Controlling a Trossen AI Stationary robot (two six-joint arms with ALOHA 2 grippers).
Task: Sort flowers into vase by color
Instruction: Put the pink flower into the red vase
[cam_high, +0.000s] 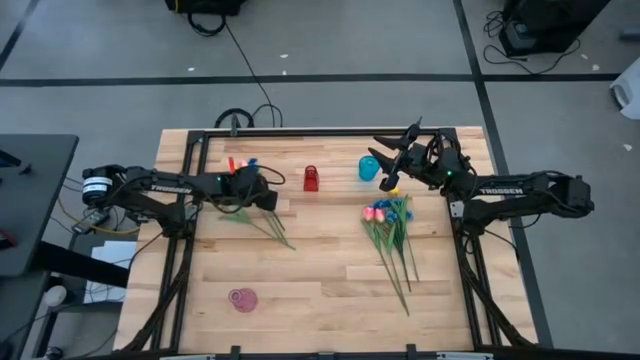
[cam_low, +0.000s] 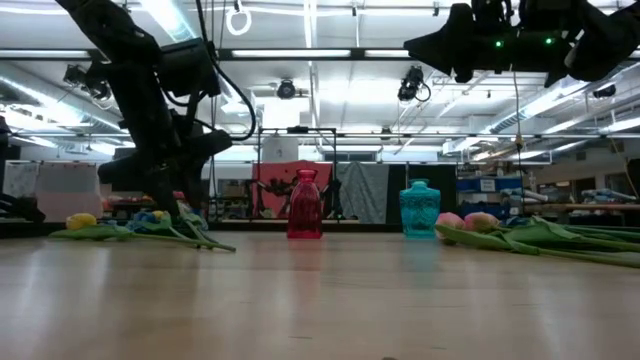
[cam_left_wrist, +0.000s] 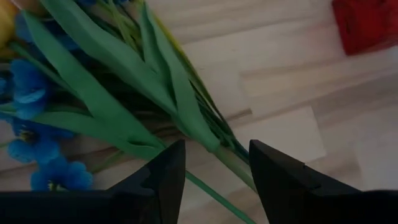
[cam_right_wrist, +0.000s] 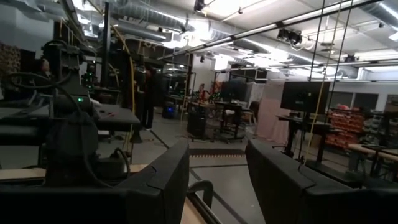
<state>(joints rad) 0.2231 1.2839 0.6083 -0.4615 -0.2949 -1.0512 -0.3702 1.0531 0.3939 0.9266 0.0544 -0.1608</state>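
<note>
A small bunch of flowers (cam_high: 262, 222) lies flat on the table's left half, with green stems and leaves (cam_left_wrist: 124, 93), blue blossoms (cam_left_wrist: 31, 124) and a bit of yellow (cam_left_wrist: 5, 25). My left gripper (cam_left_wrist: 214, 177) stands open just above it, pointing steeply down, one finger on either side of the stems. A second bunch (cam_high: 392, 235) with pink tulips (cam_high: 372, 212) and blue blossoms lies on the right half. A red vase (cam_high: 311, 178) and a teal vase (cam_high: 369, 168) stand at the far side. My right gripper (cam_high: 385, 152) hovers open high beside the teal vase.
A pink vase (cam_high: 243, 299) sits near the front left. Small red and blue things (cam_high: 240, 162) lie at the far left by the table's black frame (cam_high: 300, 132). Bare wood (cam_high: 320, 260) lies between the two bunches.
</note>
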